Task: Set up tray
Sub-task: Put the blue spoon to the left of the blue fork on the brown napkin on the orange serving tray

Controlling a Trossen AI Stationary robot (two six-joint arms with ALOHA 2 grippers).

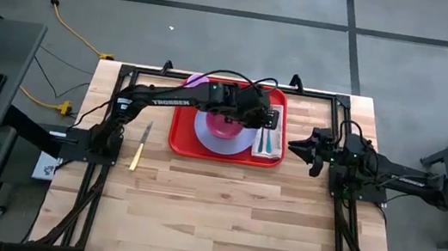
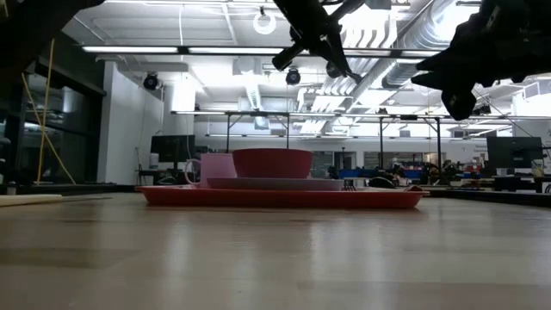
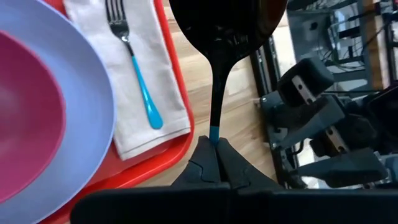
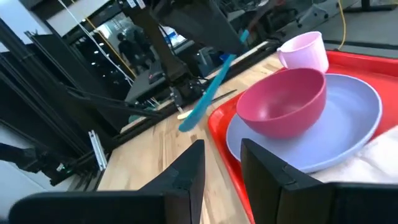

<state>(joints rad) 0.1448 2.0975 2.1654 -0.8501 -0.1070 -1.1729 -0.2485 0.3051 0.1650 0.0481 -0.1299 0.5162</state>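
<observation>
A knife point(image 1: 140, 147) lies on the wood left of the tray, not yet placed. My red tray point(image 1: 180, 141) sits mid-table at the far side, already carrying the pink cup point(image 4: 303, 50), lavender plate point(image 1: 205, 134), magenta bowl point(image 1: 222, 125), napkin point(image 3: 146, 74) and fork point(image 3: 134, 59). My left gripper point(image 3: 214, 163), above the tray, pinches a blue-handled spoon point(image 4: 205, 92), apparently the next piece. My right gripper point(image 4: 221, 163) waits beside the tray, jaws parted on nothing.

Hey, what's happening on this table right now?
The left hand is shut on a blue-handled spoon, holding it above the red plastic tray. The tray carries a lavender plate with a pink bowl on it, a pale pink cup, and a fork on a tan napkin. The right hand waits beside the tray, holding nothing.
</observation>
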